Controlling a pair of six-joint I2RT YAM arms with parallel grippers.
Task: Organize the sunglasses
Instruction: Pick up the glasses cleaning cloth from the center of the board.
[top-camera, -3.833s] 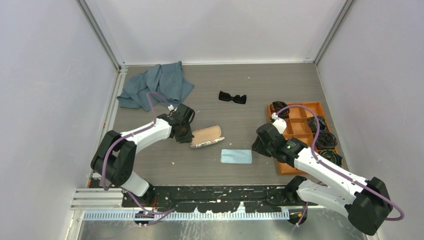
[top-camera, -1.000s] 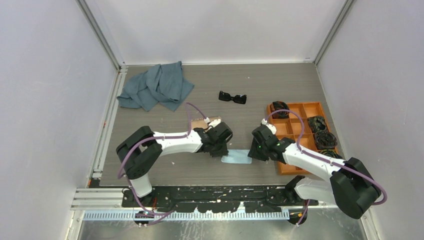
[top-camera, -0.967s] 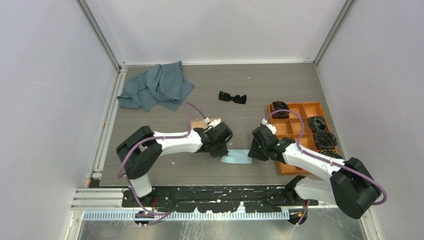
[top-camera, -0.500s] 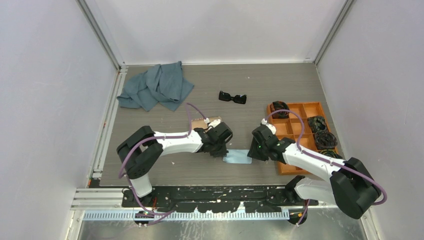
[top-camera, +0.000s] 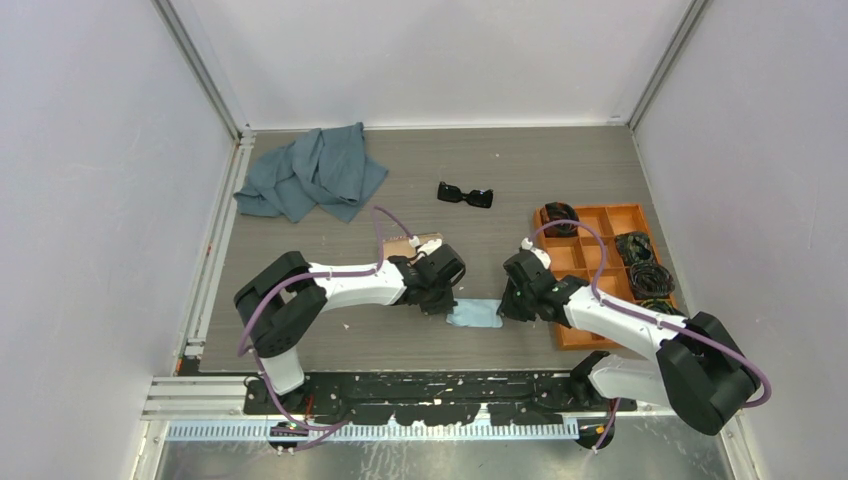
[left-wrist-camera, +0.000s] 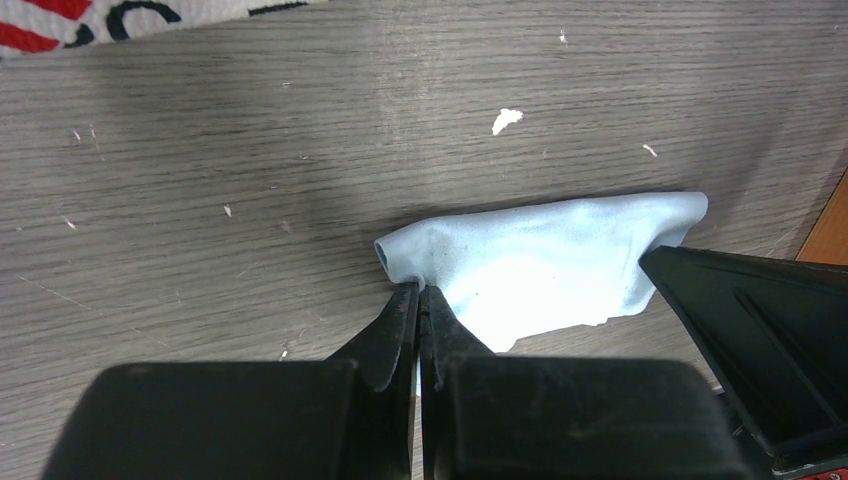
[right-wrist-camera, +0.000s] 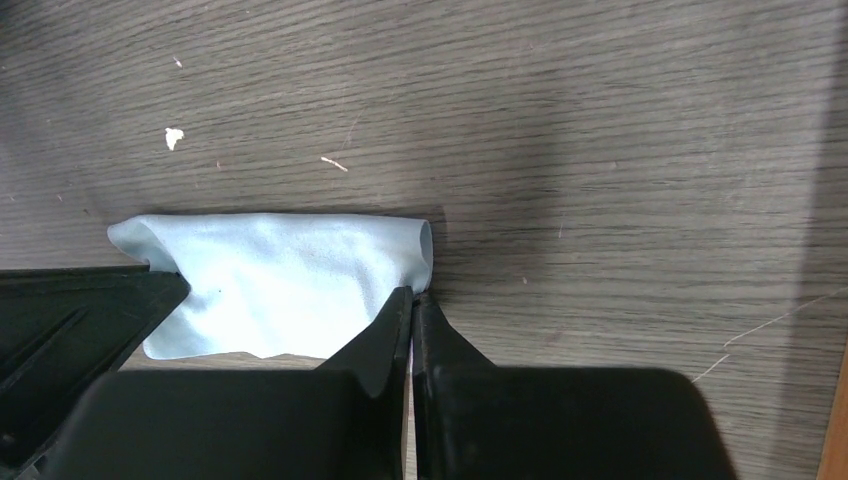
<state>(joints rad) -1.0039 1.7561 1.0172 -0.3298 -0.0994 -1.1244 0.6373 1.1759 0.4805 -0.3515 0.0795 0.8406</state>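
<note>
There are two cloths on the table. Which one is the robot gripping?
The small pale-blue cloth at the front: both arms' jaws are shut on its ends. The big grey-blue cloth lies crumpled at the back left, untouched.

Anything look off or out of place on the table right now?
Nothing damaged, but white flecks litter the table, and a grey-blue towel lies crumpled at the far left. Oddest: the left gripper and right gripper pinch opposite ends of the light blue cloth, rumpling it.

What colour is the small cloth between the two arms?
The small cloth is pale blue, plain; the left wrist view shows it best.
</note>
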